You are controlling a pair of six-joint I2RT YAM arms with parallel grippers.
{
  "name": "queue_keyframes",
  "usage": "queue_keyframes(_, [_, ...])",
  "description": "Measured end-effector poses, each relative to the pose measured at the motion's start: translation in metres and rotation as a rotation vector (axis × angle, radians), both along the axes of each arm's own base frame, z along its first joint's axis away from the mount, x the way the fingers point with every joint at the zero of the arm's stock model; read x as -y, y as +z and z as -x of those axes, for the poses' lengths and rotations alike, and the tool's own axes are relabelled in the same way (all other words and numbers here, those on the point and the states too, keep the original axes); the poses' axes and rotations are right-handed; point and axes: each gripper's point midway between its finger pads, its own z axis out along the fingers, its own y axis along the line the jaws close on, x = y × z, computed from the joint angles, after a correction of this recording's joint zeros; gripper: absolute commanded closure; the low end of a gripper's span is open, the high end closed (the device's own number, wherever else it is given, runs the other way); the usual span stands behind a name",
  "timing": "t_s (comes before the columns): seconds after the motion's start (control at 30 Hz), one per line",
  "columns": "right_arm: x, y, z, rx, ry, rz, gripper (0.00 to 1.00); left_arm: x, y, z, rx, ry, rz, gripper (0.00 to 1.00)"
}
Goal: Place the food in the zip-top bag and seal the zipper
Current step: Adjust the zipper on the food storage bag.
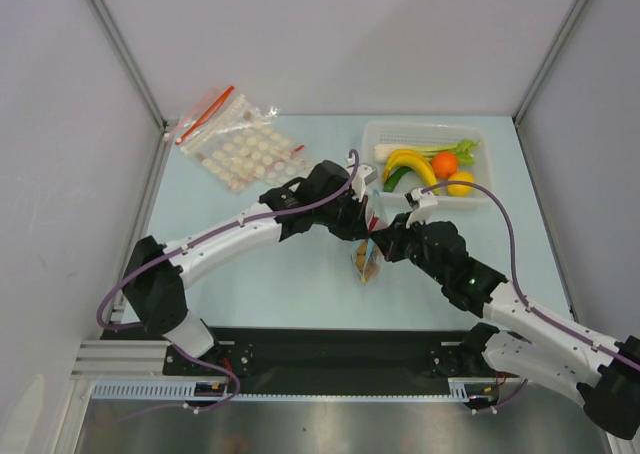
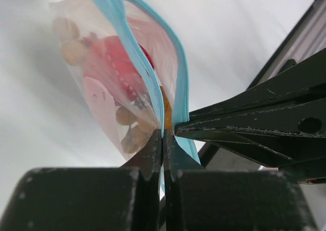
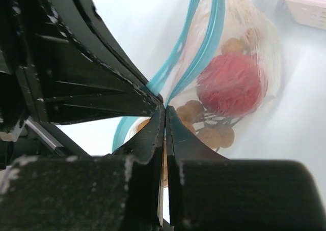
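Observation:
The zip-top bag (image 1: pixel 366 264) hangs between my two grippers above the table's middle. In the left wrist view the clear bag (image 2: pixel 97 96) holds the red fruit (image 2: pixel 114 58) and tan-brown fruits (image 2: pixel 130 134). My left gripper (image 2: pixel 163 135) is shut on the teal zipper (image 2: pixel 133 48). My right gripper (image 3: pixel 164 110) is shut on the same zipper (image 3: pixel 205 41), right beside the left fingertips (image 3: pixel 147 101). Beyond the pinch the two teal strips stand apart. The red fruit (image 3: pixel 232 83) and tan fruits (image 3: pixel 216 137) show inside. In the top view the left gripper (image 1: pixel 366 232) and right gripper (image 1: pixel 378 244) meet.
A clear bag with a red strip and white discs (image 1: pixel 235 144) lies at the back left. A white basket (image 1: pixel 400 132) with bananas (image 1: pixel 412 164), an orange (image 1: pixel 445 164) and a lemon (image 1: pixel 461 182) stands at the back right. Grey walls and frame posts close in the sides.

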Motion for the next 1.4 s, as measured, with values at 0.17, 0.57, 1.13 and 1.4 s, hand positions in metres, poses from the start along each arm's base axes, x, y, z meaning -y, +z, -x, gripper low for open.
queue_keyframes(0.17, [0.001, 0.009, 0.002, 0.019, 0.006, -0.021, 1.0, 0.011, -0.006, 0.003, -0.035, -0.048, 0.031, 1.0])
queue_keyframes(0.57, [0.001, -0.007, -0.004, -0.029, -0.019, -0.002, 1.0, 0.014, -0.028, 0.0, -0.072, -0.072, 0.008, 1.0])
queue_keyframes(1.13, [0.002, -0.014, -0.009, -0.059, -0.028, -0.003, 0.53, 0.006, -0.035, -0.023, -0.068, -0.05, 0.042, 0.95])
queue_keyframes(1.4, [0.001, -0.012, -0.008, -0.054, -0.02, -0.009, 0.4, 0.002, -0.037, -0.029, -0.066, -0.034, 0.044, 0.94])
